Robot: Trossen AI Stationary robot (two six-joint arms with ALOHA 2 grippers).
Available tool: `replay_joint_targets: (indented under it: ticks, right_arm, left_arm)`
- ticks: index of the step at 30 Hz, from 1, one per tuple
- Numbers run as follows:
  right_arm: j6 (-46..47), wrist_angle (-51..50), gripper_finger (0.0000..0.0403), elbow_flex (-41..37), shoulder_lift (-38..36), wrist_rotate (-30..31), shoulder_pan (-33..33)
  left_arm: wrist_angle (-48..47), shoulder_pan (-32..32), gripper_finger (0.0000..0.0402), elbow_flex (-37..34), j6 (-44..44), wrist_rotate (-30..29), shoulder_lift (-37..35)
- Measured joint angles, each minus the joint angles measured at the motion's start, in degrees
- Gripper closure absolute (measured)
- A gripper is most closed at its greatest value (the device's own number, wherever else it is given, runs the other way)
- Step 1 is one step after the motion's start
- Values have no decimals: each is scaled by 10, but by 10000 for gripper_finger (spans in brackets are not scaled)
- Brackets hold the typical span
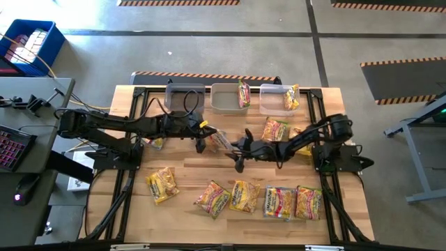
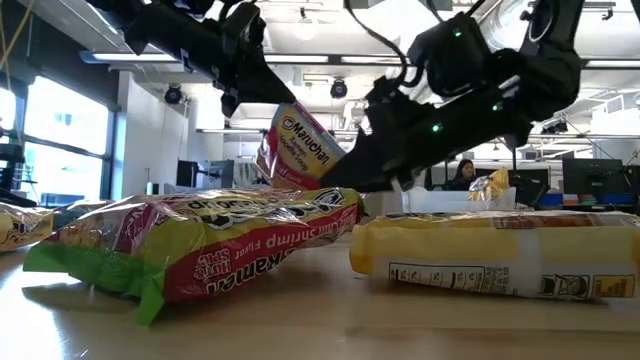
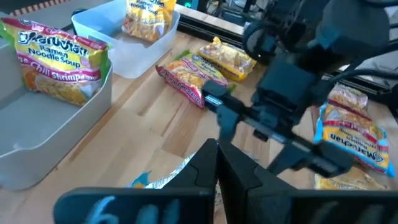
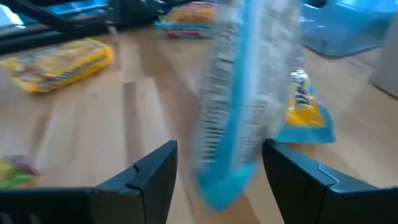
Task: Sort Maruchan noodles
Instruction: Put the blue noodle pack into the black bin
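Observation:
A silvery Maruchan noodle packet with a blue edge (image 1: 220, 139) hangs above the table's middle, with my left gripper (image 1: 202, 139) shut on it. In the low view its yellow and red face (image 2: 300, 148) tilts below the dark fingers. My right gripper (image 1: 242, 149) stands open just right of it. In the right wrist view the packet (image 4: 239, 112) hangs between the two spread fingers, with a gap on each side. Other noodle packets (image 1: 244, 197) lie flat in a row near the table's front edge. My left gripper pinches one end of the packet, its crimped silvery edge (image 3: 174, 179), between its two shut fingers (image 3: 205, 163). The fingers come from the table's left, slanting down. The packet hangs tilted beyond them, clear of the table.
Three bins stand along the far edge: the left one (image 1: 185, 97), the middle one (image 1: 224, 103) with a packet in it, the right one (image 1: 275, 104) with another. More packets (image 1: 275, 129) lie by the right arm, and one (image 1: 153, 143) under the left arm.

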Motion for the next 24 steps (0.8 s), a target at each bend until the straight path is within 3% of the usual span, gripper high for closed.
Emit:
replay_joint_targets:
  ticks: [7, 11, 24]
  right_arm:
    - [-48, 47, 185, 22, 28, 17, -1]
    - [-54, 61, 206, 21, 27, 17, -1]
    - [-98, 115, 368, 21, 27, 8, 0]
  left_arm:
    - [8, 2, 401, 0, -5, 7, 0]
    - [9, 4, 401, 0, -5, 7, 0]
    - [3, 30, 391, 0, -15, 11, 0]
